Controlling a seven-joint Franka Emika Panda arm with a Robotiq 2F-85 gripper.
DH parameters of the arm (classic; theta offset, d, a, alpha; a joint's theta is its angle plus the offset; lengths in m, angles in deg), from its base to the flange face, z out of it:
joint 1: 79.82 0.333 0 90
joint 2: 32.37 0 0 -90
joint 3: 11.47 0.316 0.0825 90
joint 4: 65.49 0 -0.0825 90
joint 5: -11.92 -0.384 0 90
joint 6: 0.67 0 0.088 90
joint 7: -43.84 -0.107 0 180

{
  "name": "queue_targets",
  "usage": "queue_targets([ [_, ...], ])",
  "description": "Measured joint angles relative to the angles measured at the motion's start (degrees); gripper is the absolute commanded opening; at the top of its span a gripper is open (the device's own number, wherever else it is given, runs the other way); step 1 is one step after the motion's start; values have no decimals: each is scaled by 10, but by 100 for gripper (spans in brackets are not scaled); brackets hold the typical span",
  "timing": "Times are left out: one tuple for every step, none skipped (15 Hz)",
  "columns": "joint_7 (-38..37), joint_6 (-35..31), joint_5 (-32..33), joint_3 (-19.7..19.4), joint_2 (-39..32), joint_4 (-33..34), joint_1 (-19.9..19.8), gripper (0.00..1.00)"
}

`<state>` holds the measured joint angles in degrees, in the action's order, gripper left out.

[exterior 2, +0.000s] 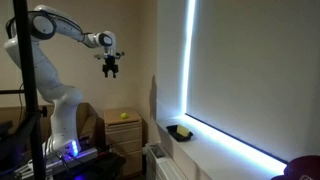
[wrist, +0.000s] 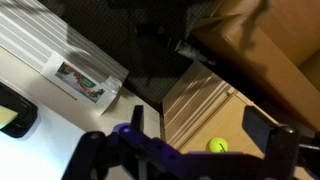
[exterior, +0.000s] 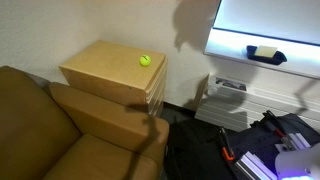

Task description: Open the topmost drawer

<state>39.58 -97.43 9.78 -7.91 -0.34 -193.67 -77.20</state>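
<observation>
Scene with the wooden cabinet [exterior: 108, 68] as reference. In both exterior views the cabinet stands against the wall, and a yellow-green ball [exterior: 145, 60] rests on its flat top near the edge above the drawer fronts. The topmost drawer [exterior: 155, 86] is the uppermost thin band on the cabinet's layered face, directly under the top panel. As far as this view shows, its front lies level with the bands below it, so it appears closed. The bands are too fine to count.

My gripper [exterior 2: 111, 67] hangs in the air high above the cabinet [exterior 2: 122, 126], well apart from it and touching nothing. In the wrist view I look down on the cabinet top, with the ball [wrist: 217, 146] between my two fingers [wrist: 283, 143]. The fingers stand wide apart and nothing is held in my gripper [wrist: 187, 148].

A brown couch [exterior: 45, 125] stands just beside the cabinet, its arm against the cabinet's near side. A window with a lowered blind is in the wall beyond the cabinet's drawer side. A white ribbed unit [exterior: 226, 92] sits low on the floor beneath the window, apart from the cabinet.
</observation>
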Motion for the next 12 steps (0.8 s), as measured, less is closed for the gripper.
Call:
queue_targets([
  [0,0,0,0,0,0,0,100],
  [0,0,0,0,0,0,0,100],
  [0,2,-9,0,3,-5,2,100],
  [0,1,-34,0,8,-21,6,100],
  [0,-18,-72,0,11,-47,13,100],
  [-1,-48,-107,1,9,-77,21,100],
  [-1,-88,-139,1,1,-108,28,100],
  [-1,-129,-162,4,-10,-135,33,100],
  [-5,-170,-176,9,-25,-159,35,100],
  [-11,-213,-178,17,-46,-181,36,100],
  [-19,-251,-178,25,-68,-200,36,100],
  [-28,-284,-176,33,-90,-216,36,100],
])
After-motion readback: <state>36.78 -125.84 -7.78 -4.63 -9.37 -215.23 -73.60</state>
